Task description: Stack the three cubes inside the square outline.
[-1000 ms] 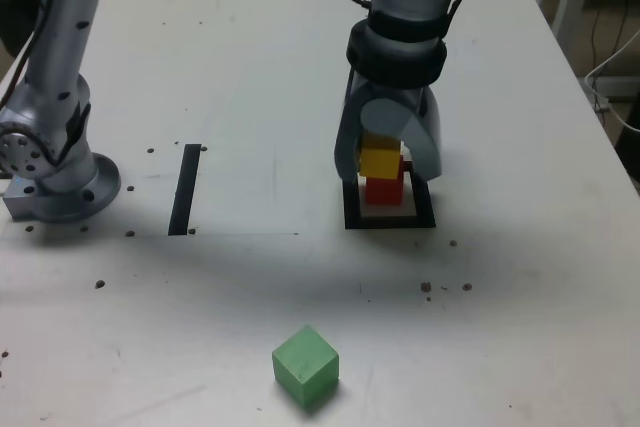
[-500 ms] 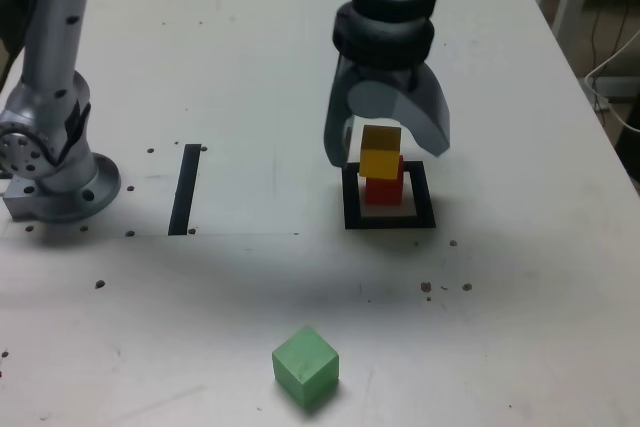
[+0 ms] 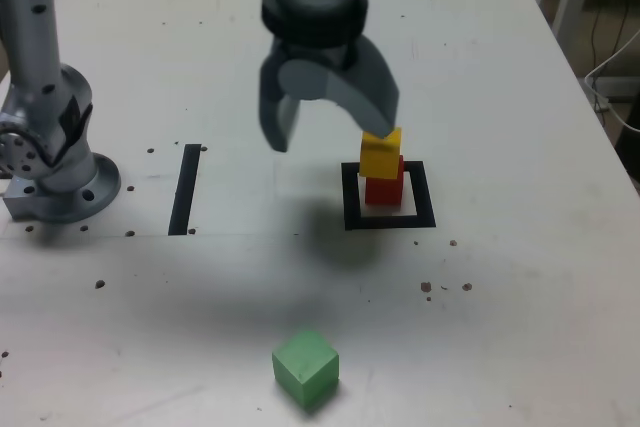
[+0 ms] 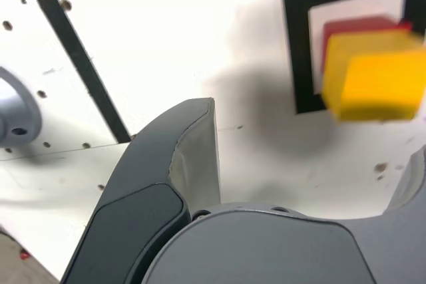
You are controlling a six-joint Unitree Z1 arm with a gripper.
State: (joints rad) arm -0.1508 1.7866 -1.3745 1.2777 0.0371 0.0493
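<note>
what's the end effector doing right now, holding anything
End effector: open, holding nothing; the yellow cube sits on the red cube.

3 cubes (image 3: 380, 153), 1 sq. outline (image 3: 354, 219), 1 blk. strip (image 3: 185, 190), 1 arm w/ gripper (image 3: 328, 112)
</note>
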